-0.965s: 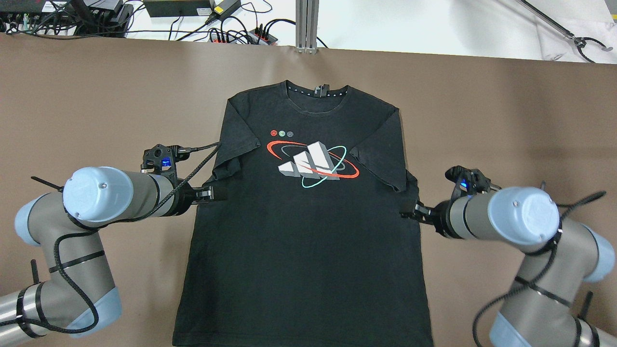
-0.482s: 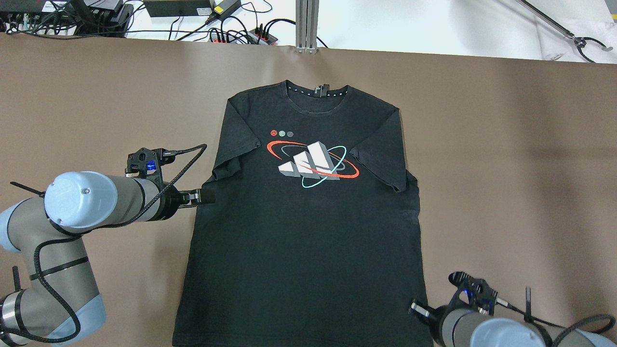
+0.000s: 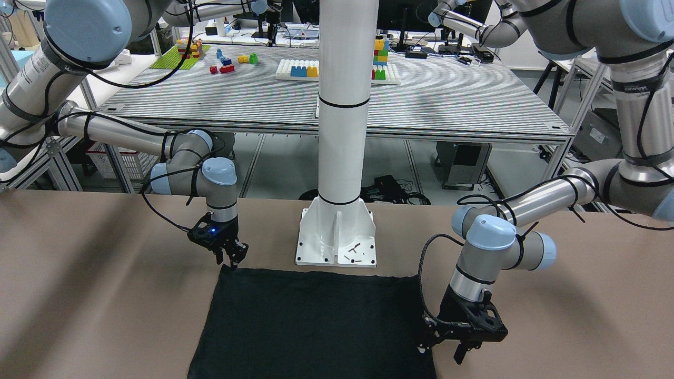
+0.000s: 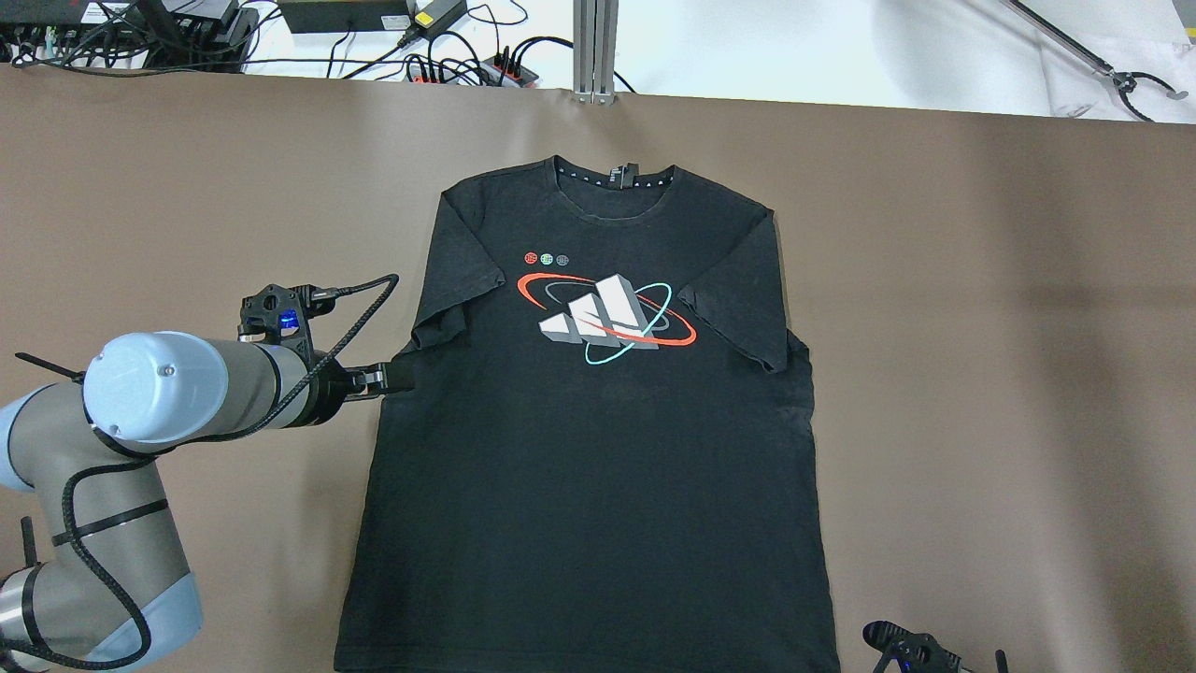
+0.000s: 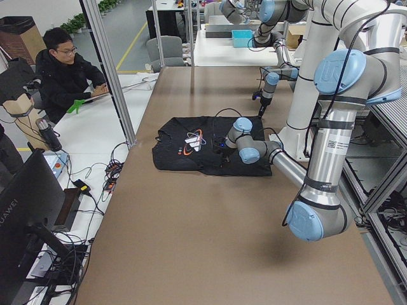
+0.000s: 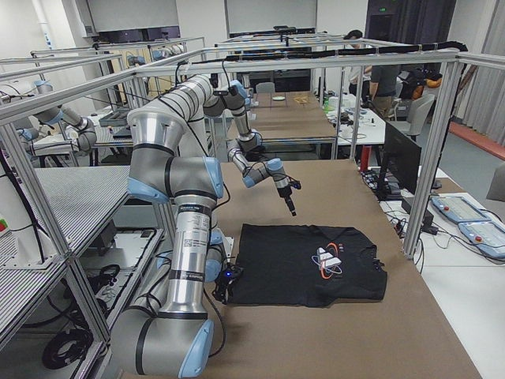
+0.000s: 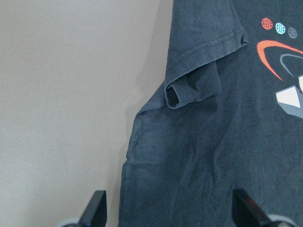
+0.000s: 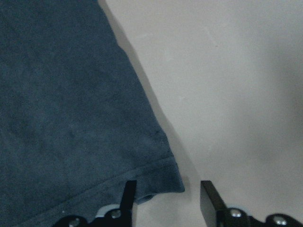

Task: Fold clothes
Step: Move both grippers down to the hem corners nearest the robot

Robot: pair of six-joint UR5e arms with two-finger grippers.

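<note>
The clothes are a black T-shirt [image 4: 598, 449] with a red, white and teal chest print, lying flat and face up on the brown table, collar at the far side. My left gripper [image 4: 392, 377] is open at the shirt's left side edge, just below the sleeve. In the left wrist view its fingers [image 7: 97, 210] straddle that edge. My right gripper [image 3: 231, 258] is closing at the hem's right corner. In the right wrist view [image 8: 168, 201] the hem corner [image 8: 165, 175] lies between the fingers. In the overhead view only the right wrist's tip [image 4: 911, 645] shows.
The white pillar base [image 3: 337, 242] stands just behind the shirt's hem [image 3: 310, 273]. Cables and power strips [image 4: 467, 65] lie past the table's far edge. A seated person [image 5: 67, 70] is beside the table. Bare brown table [image 4: 981, 374] surrounds the shirt.
My right arm has drawn back from the shirt's right side below the sleeve to the hem's right corner. My left gripper has pulled slightly left, off the shirt's side to its edge.
</note>
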